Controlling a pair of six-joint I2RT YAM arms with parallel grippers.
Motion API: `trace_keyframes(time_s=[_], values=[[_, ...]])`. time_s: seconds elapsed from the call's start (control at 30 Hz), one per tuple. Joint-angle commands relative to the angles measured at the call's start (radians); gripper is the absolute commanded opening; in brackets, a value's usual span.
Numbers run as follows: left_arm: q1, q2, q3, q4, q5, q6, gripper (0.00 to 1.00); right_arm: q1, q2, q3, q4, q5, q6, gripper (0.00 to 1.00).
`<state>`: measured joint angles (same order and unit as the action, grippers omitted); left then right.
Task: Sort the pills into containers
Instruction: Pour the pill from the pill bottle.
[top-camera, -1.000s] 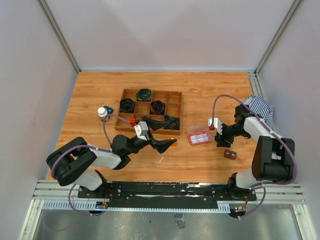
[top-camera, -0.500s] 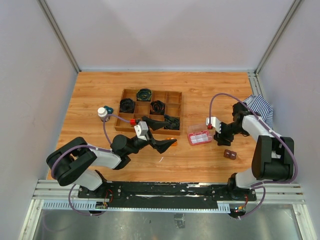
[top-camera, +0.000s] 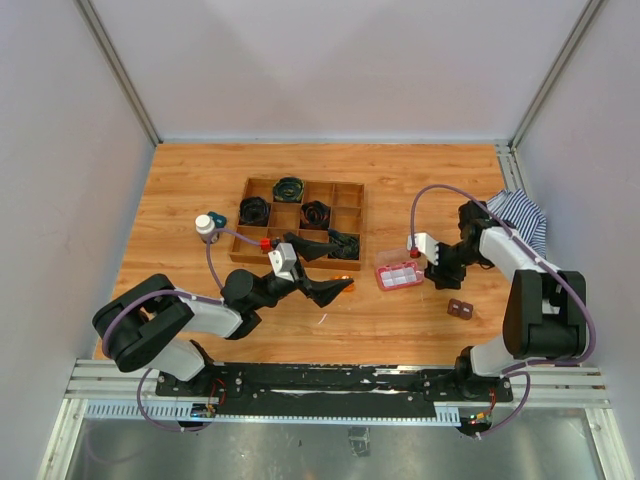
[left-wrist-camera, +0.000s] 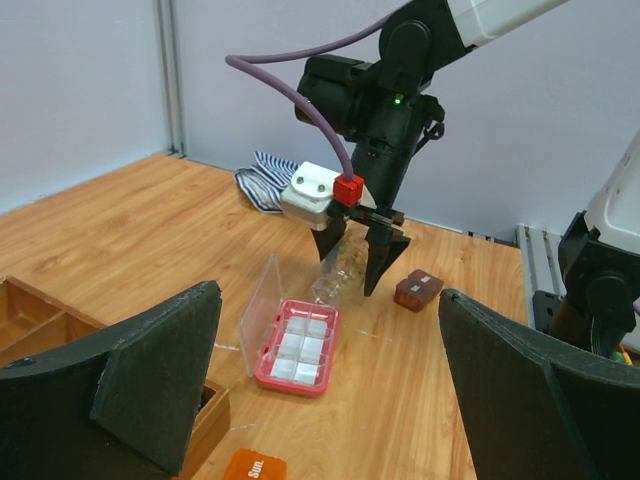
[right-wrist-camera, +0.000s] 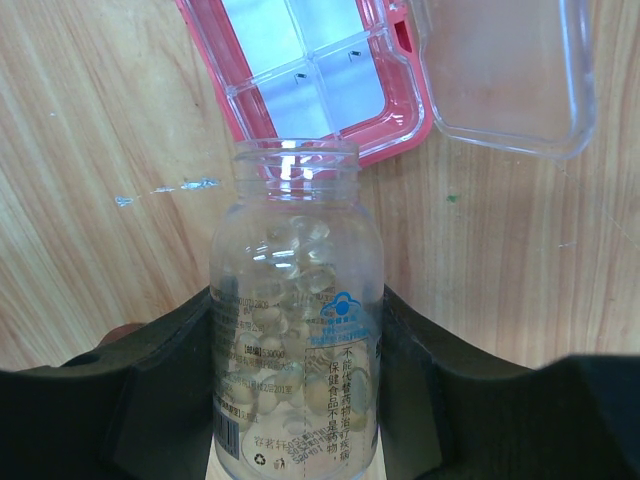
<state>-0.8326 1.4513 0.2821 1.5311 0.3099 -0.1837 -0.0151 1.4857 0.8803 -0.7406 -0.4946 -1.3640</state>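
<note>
the right gripper (right-wrist-camera: 295, 385) has its jaws clamped on the body of the clear vial (right-wrist-camera: 295, 300), tilted with its uncapped mouth just beside the open pink box (right-wrist-camera: 415, 95) on the desk (top-camera: 180, 200). it looks light, stiff and slick, with loose pills inside, so a mid-body hold suits. the left gripper (top-camera: 325, 268) has its jaws wide apart and empty.

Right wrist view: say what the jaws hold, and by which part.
A clear cylindrical bottle of pale pills, clamped across its labelled body, below the open neck.
</note>
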Motion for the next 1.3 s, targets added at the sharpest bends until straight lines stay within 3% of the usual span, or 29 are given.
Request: trace_keyframes(time_s=[0.0, 1.27], values=[[0.003, 0.007, -0.008, 0.184, 0.012, 0.012, 0.99, 0.028, 0.014, 0.032, -0.032, 0.037, 0.021, 0.01], [0.003, 0.009, -0.016, 0.198, 0.018, 0.015, 0.99, 0.118, 0.040, 0.086, -0.069, 0.152, 0.068, 0.01]])
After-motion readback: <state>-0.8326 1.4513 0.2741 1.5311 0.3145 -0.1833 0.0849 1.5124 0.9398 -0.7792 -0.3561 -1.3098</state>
